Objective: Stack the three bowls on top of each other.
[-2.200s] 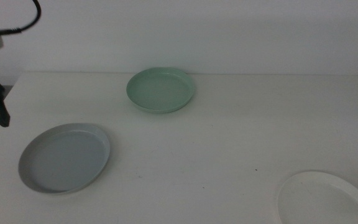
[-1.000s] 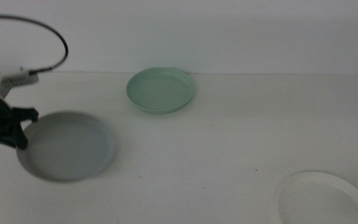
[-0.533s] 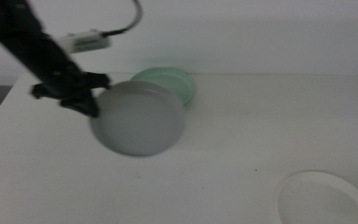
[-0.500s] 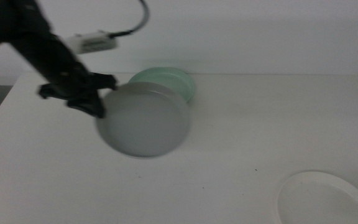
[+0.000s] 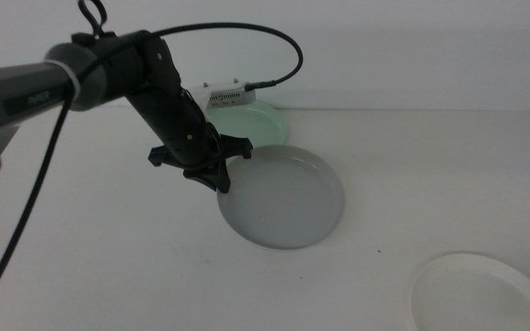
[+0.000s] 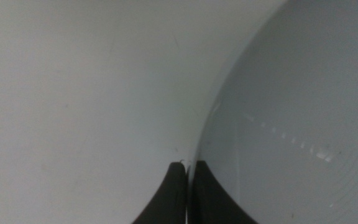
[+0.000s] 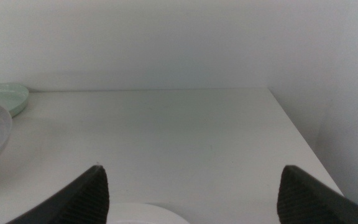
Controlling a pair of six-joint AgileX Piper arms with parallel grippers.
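Dark grey arm [image 5: 109, 69], looping black cable [image 5: 247, 37]

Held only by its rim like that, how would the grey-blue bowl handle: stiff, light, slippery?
The grey-blue bowl probably is stiff: the left tool pinches only its rim, yet it keeps its round shape. Likely light too, since that one-edge grip carries it. Its smooth, glossy surface suggests it might slip or swing in such a narrow pinch.

Held bowl [image 5: 283, 198] before rear bowl [image 5: 263, 120].
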